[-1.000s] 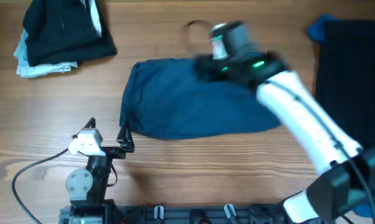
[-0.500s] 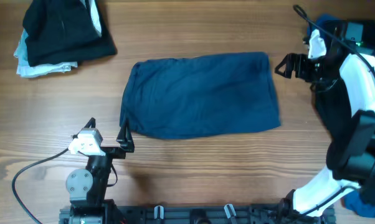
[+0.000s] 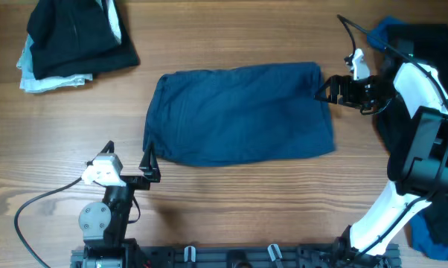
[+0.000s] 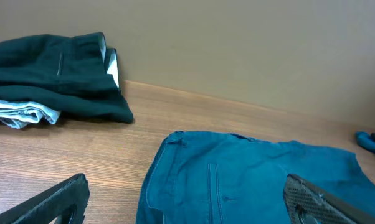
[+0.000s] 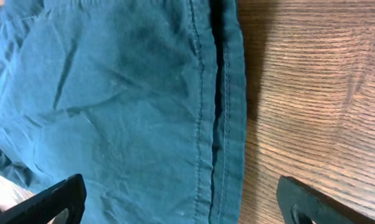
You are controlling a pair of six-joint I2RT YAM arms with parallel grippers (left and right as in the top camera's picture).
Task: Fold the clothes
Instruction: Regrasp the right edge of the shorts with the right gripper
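Note:
A dark navy-blue garment [image 3: 242, 113] lies folded flat in the middle of the table. In the left wrist view [image 4: 256, 177] its seams and a small button show. My right gripper [image 3: 324, 89] is open at the garment's upper right edge; the right wrist view shows the stitched hem [image 5: 222, 99] between the open fingers [image 5: 178, 202]. My left gripper [image 3: 127, 160] is open and empty, near the garment's lower left corner, with its fingers [image 4: 187, 202] apart.
A pile of folded black and pale blue-white clothes [image 3: 71, 41] sits at the far left corner, also in the left wrist view [image 4: 50, 78]. Black and bright blue clothes [image 3: 417, 67] lie at the right edge under my right arm.
My right arm swept from above the garment's top out to the right, then came back left to the garment's upper right edge. The left arm has not moved.

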